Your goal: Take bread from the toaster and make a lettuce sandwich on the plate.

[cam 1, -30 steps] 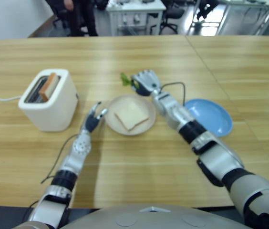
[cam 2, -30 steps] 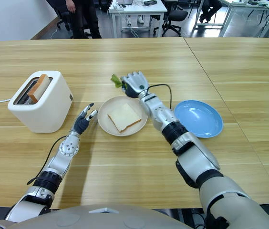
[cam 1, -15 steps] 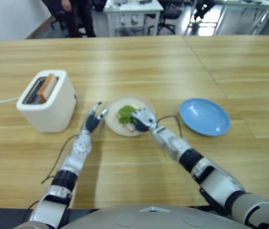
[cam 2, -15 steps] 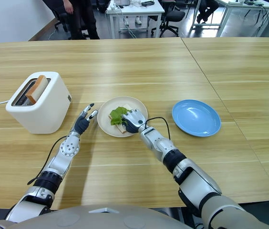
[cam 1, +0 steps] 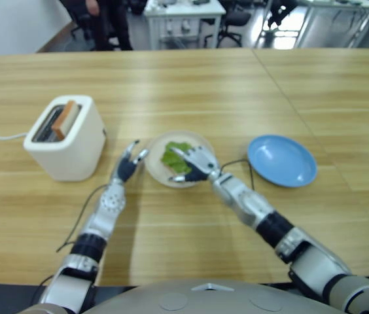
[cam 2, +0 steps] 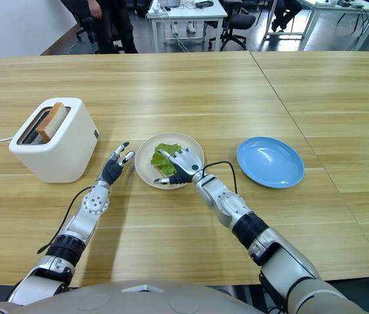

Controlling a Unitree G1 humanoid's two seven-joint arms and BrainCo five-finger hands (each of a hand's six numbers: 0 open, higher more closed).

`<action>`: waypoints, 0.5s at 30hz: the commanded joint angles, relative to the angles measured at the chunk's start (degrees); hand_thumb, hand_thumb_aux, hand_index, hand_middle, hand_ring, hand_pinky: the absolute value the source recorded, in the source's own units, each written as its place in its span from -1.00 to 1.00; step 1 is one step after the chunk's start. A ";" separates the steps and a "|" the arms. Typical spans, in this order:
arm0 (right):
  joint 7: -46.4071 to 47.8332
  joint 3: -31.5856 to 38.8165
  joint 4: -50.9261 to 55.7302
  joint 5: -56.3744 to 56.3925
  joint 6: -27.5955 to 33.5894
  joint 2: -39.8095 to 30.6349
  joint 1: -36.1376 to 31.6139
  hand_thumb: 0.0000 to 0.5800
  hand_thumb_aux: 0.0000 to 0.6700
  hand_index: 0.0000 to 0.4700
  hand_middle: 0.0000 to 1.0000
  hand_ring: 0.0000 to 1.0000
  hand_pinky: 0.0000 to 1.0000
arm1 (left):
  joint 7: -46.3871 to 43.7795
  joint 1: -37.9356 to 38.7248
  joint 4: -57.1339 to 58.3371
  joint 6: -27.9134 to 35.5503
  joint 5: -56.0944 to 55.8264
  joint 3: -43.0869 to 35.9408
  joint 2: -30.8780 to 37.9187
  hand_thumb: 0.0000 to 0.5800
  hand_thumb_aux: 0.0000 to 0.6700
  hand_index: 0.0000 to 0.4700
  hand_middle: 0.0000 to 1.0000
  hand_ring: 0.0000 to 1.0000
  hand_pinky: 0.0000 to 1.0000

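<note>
While right hand (cam 2: 183,165) spreads empty fingers over lettuce (cam 2: 165,156) on plate (cam 2: 143,169) | left hand (cam 2: 111,171) fingers open, empty, beside plate's left rim

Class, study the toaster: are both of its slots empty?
No, a slice of bread stands in one slot of the toaster.

My right hand (cam 2: 184,163) has come back from beyond the far edge of the plate (cam 2: 142,167), where it held the lettuce (cam 2: 165,156) up off the table a second ago. It now sits over the plate's near right part. My fingers, curled on the leaf half a second ago, are spread and off it. The lettuce lies on the plate, covering the bread slice that was bare before.
</note>
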 commanded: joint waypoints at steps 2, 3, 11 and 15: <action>7.60 -3.01 -13.99 -1.22 2.96 -1.79 1.58 -1.00 -1.00 -1.00 -1.00 -1.00 -1.00 | 0.26 0.64 -0.36 0.50 0.52 0.00 0.60 -1.00 -1.00 -1.00 -1.00 -1.00 -1.00; 9.08 -3.82 -16.88 -1.25 3.44 -2.20 2.02 -1.00 -1.00 -1.00 -1.00 -1.00 -1.00 | 0.31 0.54 -0.46 0.48 0.66 -0.08 0.66 -1.00 -1.00 -1.00 -1.00 -1.00 -1.00; 15.78 -24.05 -29.29 19.97 5.90 -1.13 4.89 -1.00 -1.00 -1.00 -1.00 -1.00 -1.00 | -0.08 4.00 -19.02 3.64 3.46 1.94 3.37 -1.00 -1.00 -1.00 -1.00 -1.00 -1.00; 19.74 -38.48 -24.83 44.06 6.84 6.04 6.99 -1.00 -1.00 -1.00 -1.00 -1.00 -1.00 | -1.69 5.20 -37.28 9.47 8.65 7.13 8.18 -1.00 -1.00 -1.00 -1.00 -1.00 -1.00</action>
